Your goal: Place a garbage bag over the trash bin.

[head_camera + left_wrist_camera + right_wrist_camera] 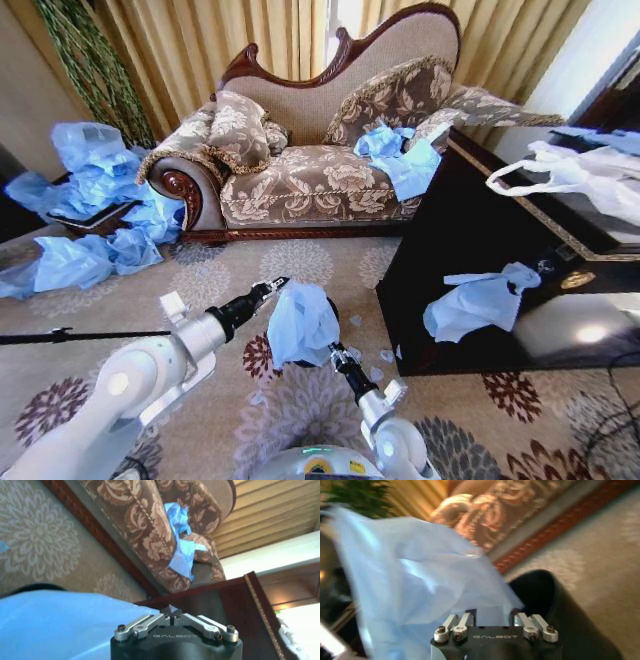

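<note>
one garbage bag (302, 322) draped on one trash bin (555, 603), two hands beside

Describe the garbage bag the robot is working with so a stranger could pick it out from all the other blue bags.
Start at the patterned sofa and come forward over the floral carpet toward the robot. The garbage bag hangs there, between the left gripper and right gripper, above the black trash bin. The other blue bags lie heaped or crumpled on furniture and floor.
</note>
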Robot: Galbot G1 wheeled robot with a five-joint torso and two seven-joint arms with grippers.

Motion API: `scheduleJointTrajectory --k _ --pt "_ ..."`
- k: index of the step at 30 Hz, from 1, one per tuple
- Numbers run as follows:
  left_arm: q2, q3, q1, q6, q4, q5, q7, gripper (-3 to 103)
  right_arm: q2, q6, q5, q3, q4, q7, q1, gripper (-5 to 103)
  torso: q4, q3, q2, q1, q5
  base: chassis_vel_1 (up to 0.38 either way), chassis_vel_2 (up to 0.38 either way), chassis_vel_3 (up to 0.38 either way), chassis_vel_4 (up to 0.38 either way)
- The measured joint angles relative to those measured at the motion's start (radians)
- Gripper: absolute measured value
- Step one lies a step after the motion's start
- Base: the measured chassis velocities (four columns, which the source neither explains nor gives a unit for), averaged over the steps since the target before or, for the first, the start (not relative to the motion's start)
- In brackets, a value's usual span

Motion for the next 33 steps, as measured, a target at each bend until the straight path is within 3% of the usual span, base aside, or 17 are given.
scheduleJointTrajectory --k 2,5,8,9,12,15,17,21,33 --pt "0.021 0.027 -0.022 -0.002 0.010 -0.010 -0.003 0 0.007 0.011 -0.016 -0.009 0.000 -0.032 0.017 50 0.0002 0.000 0.000 0.000 0.0000 0.000 0.000 0.000 0.000" --pt "0.037 0.052 -0.048 -0.005 0.018 -0.018 -0.007 0 0.018 0.020 -0.025 -0.007 -0.025 -0.062 0.039 55 0.0003 0.000 0.000 0.000 0.0000 0.000 0.000 0.000 0.000" --pt "0.056 0.089 -0.109 -0.012 0.034 -0.030 -0.018 0 0.031 0.027 -0.027 0.000 -0.055 -0.103 0.059 71 0.0002 0.000 0.000 0.000 0.0000 0.000 0.000 0.000 0.000" --pt "0.056 0.089 -0.109 -0.012 0.034 -0.030 -0.018 0 0.031 0.027 -0.027 0.000 -0.055 -0.103 0.059 71 0.0002 0.000 0.000 0.000 0.0000 0.000 0.000 0.000 0.000" --pt "0.070 0.114 -0.178 -0.018 0.055 -0.048 -0.026 0 0.034 0.027 -0.020 -0.002 -0.060 -0.116 0.057 88 0.0002 0.000 0.000 0.000 0.0000 0.000 0.000 0.000 0.000" --pt "0.079 0.126 -0.217 -0.024 0.064 -0.064 -0.031 0 0.040 0.026 -0.017 -0.009 -0.061 -0.116 0.055 93 0.0000 0.000 0.000 0.000 0.0000 0.000 0.000 0.000 0.000" --pt "0.085 0.131 -0.233 -0.026 0.066 -0.070 -0.034 0 0.044 0.025 -0.016 -0.016 -0.064 -0.116 0.060 102 0.0001 0.000 0.000 0.000 0.0001 0.000 0.000 0.000 0.000" --pt "0.105 0.133 -0.246 -0.029 0.068 -0.081 -0.035 0 0.049 0.015 0.004 -0.025 -0.071 -0.118 0.085 96 0.0003 0.000 0.000 0.000 0.0001 0.000 0.000 0.000 0.000" --pt "0.153 0.095 -0.236 -0.047 0.036 -0.110 -0.037 0 0.075 0.000 0.033 -0.024 -0.127 -0.093 0.171 100 0.0002 0.000 0.000 0.000 0.0002 0.000 0.000 0.000 0.000"
